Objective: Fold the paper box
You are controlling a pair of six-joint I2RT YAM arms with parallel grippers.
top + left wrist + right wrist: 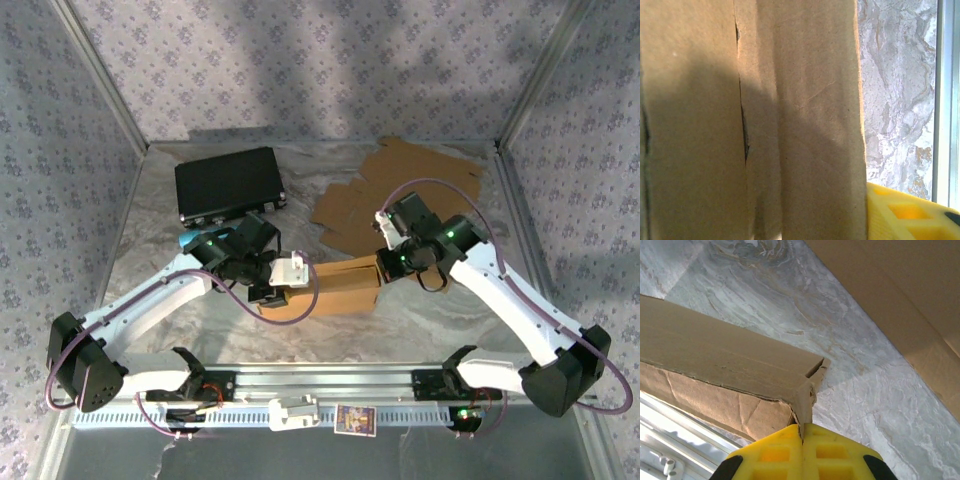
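Top view: the box (335, 288) lies in the middle of the bench (430, 330), its long axis running left to right. The left arm (160, 295) comes in at its left end and the right arm (500, 285) at its right end, so each arm has its own end and neither is nearer to the whole box. Flat sheets (400, 190) lie farther back on the right, and a black case (228, 183) sits at the far left (both apart from the box).

Left wrist: a cardboard wall of the box (790, 125) stands very close to the camera, with a thin slit running up it between two panels. One yellow pad (905, 215) shows at the lower right, just beside the wall's edge. The other pad is hidden, so I cannot tell whether the left jaws grip the cardboard or only stand open around it.

Right wrist: the two yellow pads (775, 455) are pressed together, so the right jaws are closed. The box's corner edge (807, 390) runs straight down into the seam between them (pinched, by the look of it). From that pinch the box's length runs off sideways toward the other arm. The coming fold probably turns on that: the right end is held, and the loose length lies leftward.
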